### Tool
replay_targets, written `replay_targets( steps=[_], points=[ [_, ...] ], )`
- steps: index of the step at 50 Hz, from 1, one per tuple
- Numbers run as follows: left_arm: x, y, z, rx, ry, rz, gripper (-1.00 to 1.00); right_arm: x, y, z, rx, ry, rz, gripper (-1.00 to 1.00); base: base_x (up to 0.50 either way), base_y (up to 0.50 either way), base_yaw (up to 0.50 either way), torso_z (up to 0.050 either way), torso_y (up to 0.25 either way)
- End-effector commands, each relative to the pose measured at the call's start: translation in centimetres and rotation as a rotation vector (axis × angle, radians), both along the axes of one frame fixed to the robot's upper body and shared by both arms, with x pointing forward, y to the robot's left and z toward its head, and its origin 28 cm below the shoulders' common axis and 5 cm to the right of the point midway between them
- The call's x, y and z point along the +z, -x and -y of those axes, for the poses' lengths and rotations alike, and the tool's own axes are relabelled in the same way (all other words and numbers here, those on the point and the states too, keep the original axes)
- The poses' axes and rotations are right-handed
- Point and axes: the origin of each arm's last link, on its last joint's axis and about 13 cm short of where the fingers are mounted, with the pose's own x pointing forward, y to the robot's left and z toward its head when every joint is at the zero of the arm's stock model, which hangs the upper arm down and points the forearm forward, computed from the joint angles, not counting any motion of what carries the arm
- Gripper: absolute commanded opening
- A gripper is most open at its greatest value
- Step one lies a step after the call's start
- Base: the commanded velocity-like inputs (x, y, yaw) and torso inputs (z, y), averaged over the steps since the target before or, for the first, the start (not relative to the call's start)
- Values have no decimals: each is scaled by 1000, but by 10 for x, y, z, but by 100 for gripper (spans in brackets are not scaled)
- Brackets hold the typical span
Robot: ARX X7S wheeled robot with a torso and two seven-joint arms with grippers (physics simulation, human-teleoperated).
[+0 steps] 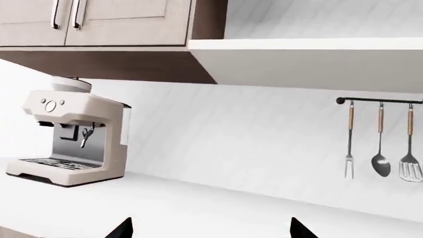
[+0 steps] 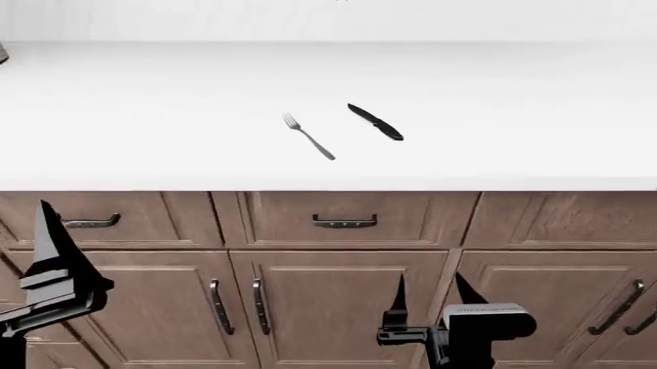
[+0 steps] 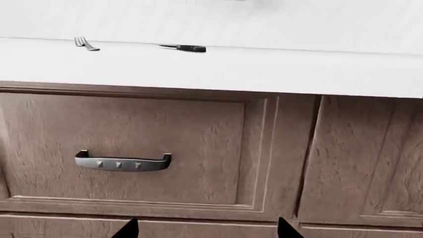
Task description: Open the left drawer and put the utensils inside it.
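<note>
Closest thing in the head view is the left gripper, parked low in front of the cabinet doors. Its black fingers are spread wide with nothing in them. The right gripper is the same, fingers apart and empty, and the left one's camera faces the backsplash rather than anything useful.

Then there's the big white worktop. Right under its front edge is the brown wood-grain drawer with the recessed panel front, which is fully shut. There's a similar drawer further left, but I'm reading the one the right wrist camera faces as the target.

So the step in hand is the pull. My take:
- Raise the right gripper until the curved dark metal bar handle sits between the fingers.
- Come in square to the drawer front.
- Close on the middle of the bar, not an end.
- Pull straight back so the drawer doesn't rack.
- Open it far enough to leave room for dropping things in.

The small all-black pointed knife and the slim silver four-tined fork lie flat on the worktop. They sit near each other without touching, just above that drawer. Both look thin and awkward to pinch, so they can wait.
</note>
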Motion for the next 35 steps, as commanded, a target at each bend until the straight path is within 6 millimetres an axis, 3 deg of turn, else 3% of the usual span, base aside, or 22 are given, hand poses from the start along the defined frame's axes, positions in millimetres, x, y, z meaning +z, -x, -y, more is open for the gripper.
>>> replay_targets(
  steps=[1,10,15,23,28,35],
  points=[
    [9,10,-2,11,-2,37,100,0,0,0,0,3,-1,100,227,500,0,0,0],
    [9,10,-2,5,7,35,100,0,0,1,-5,-70,-2,100,148,329,0,0,0],
    [8,10,-2,4,11,34,100,1,-6,3,26,-413,-79,100,0,0,0,0,0],
    [7,8,-1,-1,11,28,100,14,-16,-18,194,-861,-149,100,0,0,0,0,0],
    [6,8,-1,-2,10,26,100,12,-27,-21,237,-1149,-182,100,0,0,0,0,0],
    [6,7,-1,-2,10,24,100,5,-50,-21,213,-1291,-216,100,0,0,0,0,0]
  ],
)
